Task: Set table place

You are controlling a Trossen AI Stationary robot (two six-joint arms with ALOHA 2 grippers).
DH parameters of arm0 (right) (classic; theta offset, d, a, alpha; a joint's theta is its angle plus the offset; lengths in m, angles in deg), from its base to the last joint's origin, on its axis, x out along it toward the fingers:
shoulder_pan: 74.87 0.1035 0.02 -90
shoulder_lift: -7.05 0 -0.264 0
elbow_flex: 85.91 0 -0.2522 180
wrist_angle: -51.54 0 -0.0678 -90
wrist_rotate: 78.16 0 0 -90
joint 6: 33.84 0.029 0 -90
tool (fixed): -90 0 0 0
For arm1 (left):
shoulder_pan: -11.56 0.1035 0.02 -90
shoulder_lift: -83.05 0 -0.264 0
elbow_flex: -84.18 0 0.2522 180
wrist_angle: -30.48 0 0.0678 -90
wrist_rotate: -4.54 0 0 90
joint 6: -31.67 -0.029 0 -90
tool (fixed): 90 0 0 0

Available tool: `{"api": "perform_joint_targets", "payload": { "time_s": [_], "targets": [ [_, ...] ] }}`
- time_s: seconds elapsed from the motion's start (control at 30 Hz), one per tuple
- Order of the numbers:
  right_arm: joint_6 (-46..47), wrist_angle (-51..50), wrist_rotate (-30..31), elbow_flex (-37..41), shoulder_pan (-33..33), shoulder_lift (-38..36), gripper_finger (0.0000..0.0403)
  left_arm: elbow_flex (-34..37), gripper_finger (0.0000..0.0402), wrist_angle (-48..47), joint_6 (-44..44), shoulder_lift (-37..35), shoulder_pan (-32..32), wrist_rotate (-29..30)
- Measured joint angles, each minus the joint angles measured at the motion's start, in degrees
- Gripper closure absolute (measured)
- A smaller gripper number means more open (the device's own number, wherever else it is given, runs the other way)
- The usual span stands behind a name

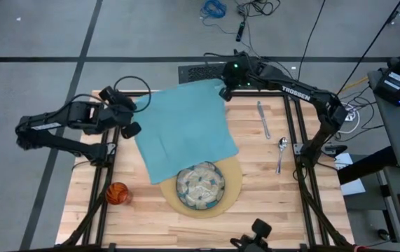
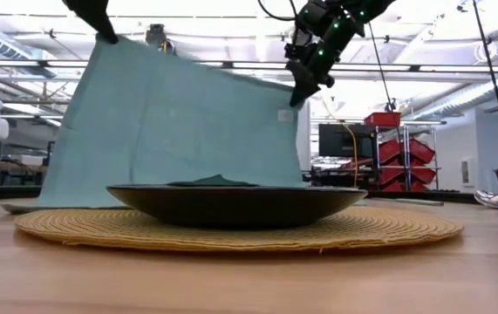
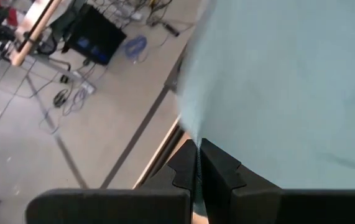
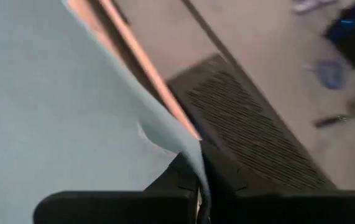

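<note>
Both claws pinch napkin (image 1: pixel 185 133) corners: left claw (image 1: pixel 138 106) at 10 o'clock, right claw (image 1: pixel 225 91) at 12. Keep cloth taut, lift clear of plate (image 1: pixel 200 185).

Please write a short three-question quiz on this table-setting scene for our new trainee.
1. True or false: the napkin lies flat on the table.
2. Which grippers hold the napkin? A) left only B) right only C) both
3. What sits on the round mat?

Key: 1. False, it hangs lifted by two corners. 2. C, left gripper and right gripper. 3. The plate.
</note>
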Motion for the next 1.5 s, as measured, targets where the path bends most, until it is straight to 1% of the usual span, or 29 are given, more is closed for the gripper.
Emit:
{"api": "perform_joint_targets", "payload": {
  "time_s": [0.13,0.27,0.37,0.47,0.7,0.83,0.93,1.1,1.27,1.4,1.5],
  "targets": [
    [-0.1,1.0,-1.2,-0.5,-1.5,0.0,0.0403,0.0,0.0402,-0.9,-1.5,0.0,3.2,0.0],
    [1.3,2.4,-5.6,-2.2,-3.8,0.5,0.0403,0.0,0.0401,0.7,-4.8,0.0,6.9,-0.2],
    [2.8,2.4,-8.8,-4.1,-5.4,1.1,0.0403,0.0,0.0401,3.8,-8.1,-0.1,10.5,-3.2],
    [3.3,1.9,-10.1,-4.9,-5.6,1.1,0.0403,0.0,0.0402,5.0,-9.2,-0.3,13.9,-7.5],
    [2.5,-4.6,-10.5,-4.9,-5.3,1.5,0.0403,2.7,0.0402,4.6,-9.5,-0.4,17.8,-10.6],
    [2.3,-7.8,-10.5,-4.9,-5.0,1.5,0.0403,6.4,0.0401,5.4,-8.9,-0.4,18.2,-14.4],
    [2.0,-12.2,-10.5,-4.9,-4.3,1.5,0.0403,9.6,0.0402,6.0,-6.8,-0.4,18.2,-16.7],
    [1.9,-20.0,-10.5,-4.9,-2.3,1.5,0.0403,14.3,0.0402,6.8,-4.7,-0.9,17.6,-25.8],
    [3.3,-25.2,-10.4,-4.9,0.4,1.5,0.0403,16.2,0.0402,6.5,-2.9,-1.1,15.6,-32.3],
    [5.0,-28.2,-10.3,-4.9,2.4,1.5,0.0403,16.8,0.0402,6.2,-1.9,-1.4,14.3,-34.8],
    [6.6,-27.6,-10.1,-3.2,3.9,1.5,0.0403,16.8,0.0402,6.2,-1.4,-1.4,13.3,-35.9]
  ]
}}
